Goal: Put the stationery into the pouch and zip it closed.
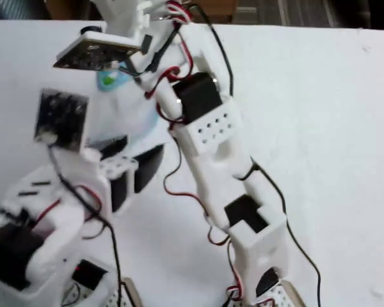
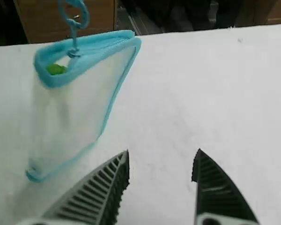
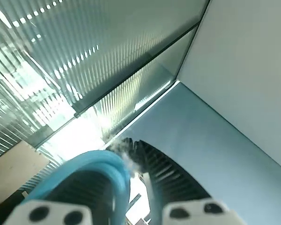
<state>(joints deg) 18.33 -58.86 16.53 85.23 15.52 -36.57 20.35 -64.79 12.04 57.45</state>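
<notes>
The pouch [image 2: 75, 108] is translucent white with a light-blue trim, and something green [image 2: 56, 69] shows inside near its open top. It is held up by its blue pull loop [image 2: 75, 11], with its lower corner down by the table. In the right wrist view, which looks up at the ceiling, my right gripper [image 3: 126, 145] is shut on that blue loop [image 3: 103, 164]. My left gripper [image 2: 161, 157] is open with nothing in it, low over the table and beside the pouch. In the high view the pouch [image 1: 125, 112] sits between the two arms.
The white table [image 2: 215, 93] stretches away bare on the far side of the left gripper. Wooden furniture [image 2: 65, 23] stands behind the table's back edge. The right arm [image 1: 211, 134] runs diagonally across the middle, with red and black cables trailing along it.
</notes>
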